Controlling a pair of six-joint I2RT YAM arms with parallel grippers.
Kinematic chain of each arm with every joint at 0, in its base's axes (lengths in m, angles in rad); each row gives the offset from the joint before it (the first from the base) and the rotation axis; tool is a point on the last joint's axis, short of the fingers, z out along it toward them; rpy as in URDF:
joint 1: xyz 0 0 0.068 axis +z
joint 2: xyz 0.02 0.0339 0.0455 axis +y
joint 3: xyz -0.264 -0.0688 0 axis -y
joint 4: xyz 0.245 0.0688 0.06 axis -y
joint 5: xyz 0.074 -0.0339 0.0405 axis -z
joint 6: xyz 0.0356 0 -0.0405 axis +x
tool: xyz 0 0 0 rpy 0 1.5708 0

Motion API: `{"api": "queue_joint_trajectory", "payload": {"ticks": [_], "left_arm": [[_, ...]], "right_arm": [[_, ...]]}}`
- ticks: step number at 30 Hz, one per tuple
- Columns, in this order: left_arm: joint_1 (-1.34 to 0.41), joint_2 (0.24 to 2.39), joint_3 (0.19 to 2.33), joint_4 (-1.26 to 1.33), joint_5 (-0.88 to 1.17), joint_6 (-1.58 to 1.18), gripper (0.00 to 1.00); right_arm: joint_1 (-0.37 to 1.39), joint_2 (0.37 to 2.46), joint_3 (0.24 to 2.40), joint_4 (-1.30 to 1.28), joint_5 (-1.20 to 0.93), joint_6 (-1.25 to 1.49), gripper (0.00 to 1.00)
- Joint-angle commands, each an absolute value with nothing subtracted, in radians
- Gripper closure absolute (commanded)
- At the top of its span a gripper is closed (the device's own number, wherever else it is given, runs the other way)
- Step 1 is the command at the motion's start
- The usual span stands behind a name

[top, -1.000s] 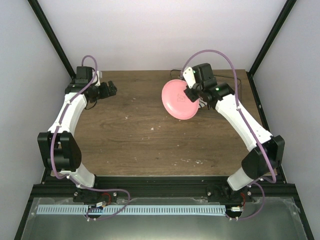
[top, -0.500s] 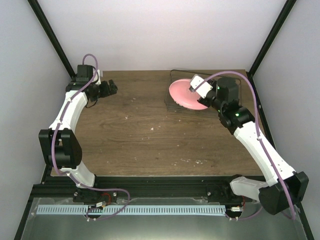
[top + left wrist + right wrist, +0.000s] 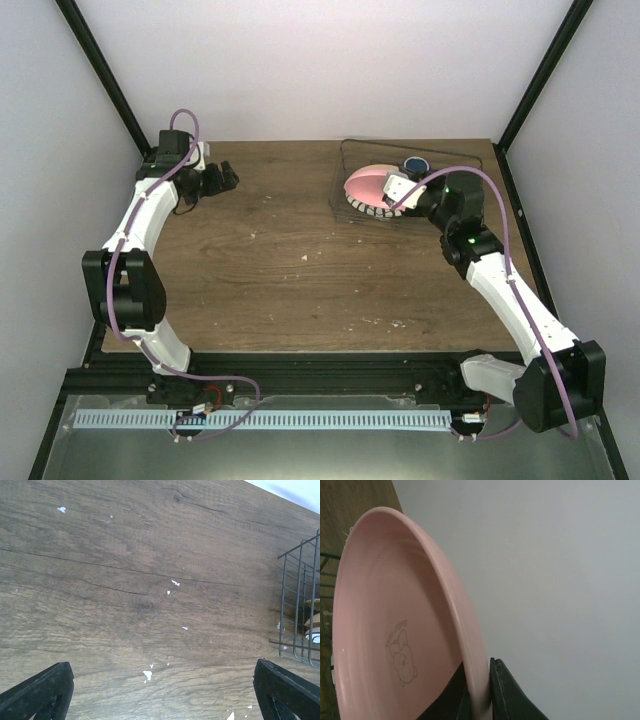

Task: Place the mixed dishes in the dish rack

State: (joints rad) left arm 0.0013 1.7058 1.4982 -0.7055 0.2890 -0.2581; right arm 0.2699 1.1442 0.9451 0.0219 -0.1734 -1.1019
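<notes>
we hold one pink round plate [image 3: 366, 184] in the right gripper [image 3: 396, 190]. in the right wrist view its two fingers are pinched narrow on the plate's rim. the plate hangs tilted over the left end of the one dark thin-wire rectangular dish rack [image 3: 300, 600], at the far right of the brown wooden table [image 3: 280, 260].

the relation that matters: the plate lies to the robot's left of the gripper, and the rack is directly below it. its face leans rather than standing on edge. we judge it must tip more upright to drop between the dividers.

just under it in the rack we see one white plate with black radial stripes [image 3: 358, 208], partly covered. one dark blue mug [image 3: 417, 163] sits behind it in the rack. we cannot pick out any other dishes for certain.

the right arm is the nearer by far. the left gripper [image 3: 222, 180] hangs spread wide and empty over the table's far left, well apart from the rack.
</notes>
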Motion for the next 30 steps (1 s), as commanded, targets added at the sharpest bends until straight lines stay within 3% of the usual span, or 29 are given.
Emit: {"api": "queue_joint_trajectory", "payload": {"ticks": [1,30], "left_arm": [[0.005,1.714,1.522,-0.716,0.283,-0.252,0.0],[0.005,1.768,1.555,-0.712,0.281,-0.297,0.0]], "right_arm": [[0.266,1.154,0.918,0.192,-0.182,-1.192,0.99],[0.268,1.265,0.777,0.316,-0.1,-1.191,0.99]]}}
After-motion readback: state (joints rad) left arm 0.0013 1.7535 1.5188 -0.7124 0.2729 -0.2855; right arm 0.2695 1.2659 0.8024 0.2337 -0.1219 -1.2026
